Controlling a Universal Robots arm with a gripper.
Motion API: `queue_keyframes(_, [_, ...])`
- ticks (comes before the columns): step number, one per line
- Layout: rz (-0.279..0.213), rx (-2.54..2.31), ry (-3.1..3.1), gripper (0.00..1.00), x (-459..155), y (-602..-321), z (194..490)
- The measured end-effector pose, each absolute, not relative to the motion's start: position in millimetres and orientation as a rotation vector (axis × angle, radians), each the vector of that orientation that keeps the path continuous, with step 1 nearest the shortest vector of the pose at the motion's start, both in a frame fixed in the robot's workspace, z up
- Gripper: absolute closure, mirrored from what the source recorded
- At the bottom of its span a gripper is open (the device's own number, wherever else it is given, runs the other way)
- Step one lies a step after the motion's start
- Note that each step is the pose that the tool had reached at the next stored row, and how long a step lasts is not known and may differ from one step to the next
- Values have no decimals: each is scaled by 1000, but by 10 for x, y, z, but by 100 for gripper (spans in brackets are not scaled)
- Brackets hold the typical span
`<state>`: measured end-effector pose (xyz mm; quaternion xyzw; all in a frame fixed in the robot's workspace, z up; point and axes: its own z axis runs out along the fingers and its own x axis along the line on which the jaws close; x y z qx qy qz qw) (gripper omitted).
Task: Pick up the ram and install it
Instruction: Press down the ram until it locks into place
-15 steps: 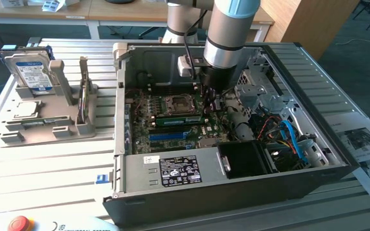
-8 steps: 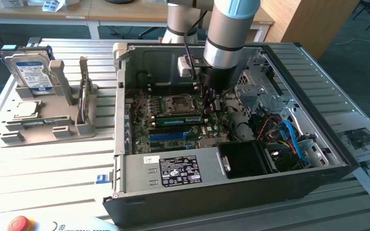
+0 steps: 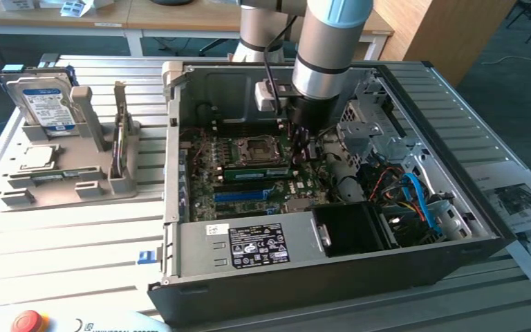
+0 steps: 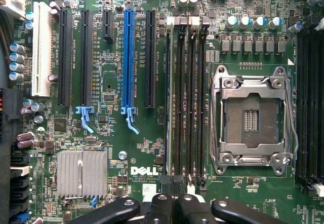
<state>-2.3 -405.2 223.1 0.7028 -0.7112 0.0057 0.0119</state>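
One ram stick stands upright, seated in a memory slot just beside the empty CPU socket on the motherboard, inside the open computer case. The gripper hovers over the slots with its fingers pressed together, holding nothing. One hard drive stands in the grey holder outside the case, on the exterior view's left.

Gripper cut off by the wrist view's edge, fingertips hidden. In the exterior view, buried behind the arm. Red button clipped at the near edge.
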Motion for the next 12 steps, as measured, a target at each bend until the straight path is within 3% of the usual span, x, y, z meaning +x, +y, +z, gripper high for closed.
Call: queue_keyframes(12, [18, 2191, -2218, 90, -23, -4052, 2219])
